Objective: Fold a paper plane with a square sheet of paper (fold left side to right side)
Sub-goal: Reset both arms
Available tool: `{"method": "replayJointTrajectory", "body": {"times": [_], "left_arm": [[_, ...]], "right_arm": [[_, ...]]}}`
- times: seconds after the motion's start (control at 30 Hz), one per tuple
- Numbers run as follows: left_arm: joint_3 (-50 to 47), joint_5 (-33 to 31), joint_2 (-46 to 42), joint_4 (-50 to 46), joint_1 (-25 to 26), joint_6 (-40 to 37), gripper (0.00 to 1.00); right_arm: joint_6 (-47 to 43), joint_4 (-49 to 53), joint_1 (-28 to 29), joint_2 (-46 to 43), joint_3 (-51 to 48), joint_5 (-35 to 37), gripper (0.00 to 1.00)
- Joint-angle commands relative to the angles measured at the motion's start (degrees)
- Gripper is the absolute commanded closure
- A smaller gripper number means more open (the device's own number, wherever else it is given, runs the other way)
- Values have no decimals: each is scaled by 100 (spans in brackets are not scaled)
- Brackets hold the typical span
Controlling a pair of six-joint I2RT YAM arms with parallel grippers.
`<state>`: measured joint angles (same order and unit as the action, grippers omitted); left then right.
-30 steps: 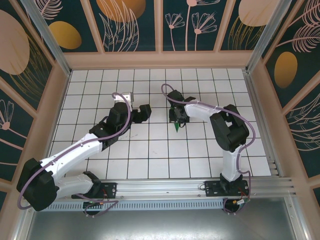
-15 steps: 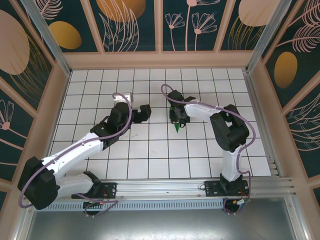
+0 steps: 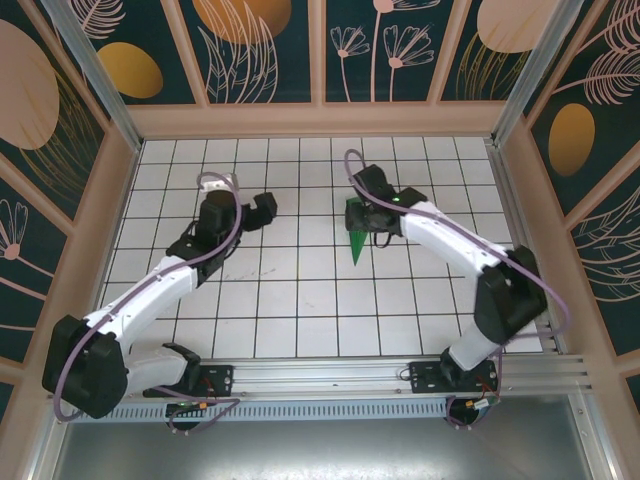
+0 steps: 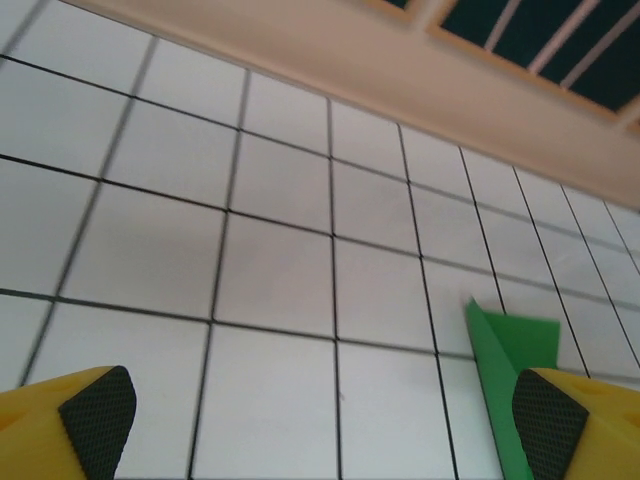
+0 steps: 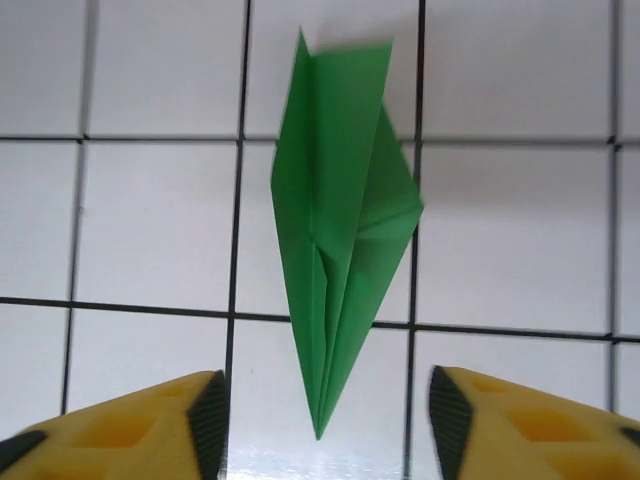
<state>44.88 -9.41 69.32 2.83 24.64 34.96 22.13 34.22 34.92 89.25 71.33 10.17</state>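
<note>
At the bottom of the right wrist view, spread apart and cut off by the frame: right gripper (image 5: 320, 405), yellow fingers (image 5: 140, 425) with dark textured pads, pinching nothing. Between them, apart from both, flat on the white tiled table (image 5: 150, 220) near its middle: the paper plane (image 5: 340, 230), matte green, a slim creased dart, tip nearest. Well to its left, left gripper (image 4: 320, 420) likewise spread wide, one finger hiding part of the plane. Farthest off, a beige wall (image 4: 400, 60), blurred.

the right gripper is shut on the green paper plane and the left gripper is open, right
No: the right gripper is open, jaws apart and clear of the paper plane, as the right wrist view shows. The left gripper is open.
</note>
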Motion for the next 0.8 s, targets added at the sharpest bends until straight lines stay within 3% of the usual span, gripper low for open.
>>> {"method": "replayJointTrajectory", "body": {"times": [0.0,0.27,0.37,0.5,0.63,0.77], "left_arm": [[-208,146,-281,459,-557,171,2],[-731,-1014,-659,640,-1459,-223,2],[-922,-1539,-798,625,-1515,-488,1],[-1359,-2263,-1073,835,-1540,-958,2],[-2568,-2961,-1498,2477,-1537,-1648,2],[-3616,-2985,-1629,4250,-1534,-2557,1]], "right_arm": [[-408,-355,-323,-870,-540,407,33],[-1043,-2321,-2008,-2746,-2364,32,11],[-1103,-2991,-2649,-3141,-3029,-658,2],[-895,-3436,-3470,-3166,-3670,-1792,1],[-905,-4589,-3980,-3162,-4540,-1756,1],[-1359,-6375,-4052,-3008,-5516,-1153,1]]}}
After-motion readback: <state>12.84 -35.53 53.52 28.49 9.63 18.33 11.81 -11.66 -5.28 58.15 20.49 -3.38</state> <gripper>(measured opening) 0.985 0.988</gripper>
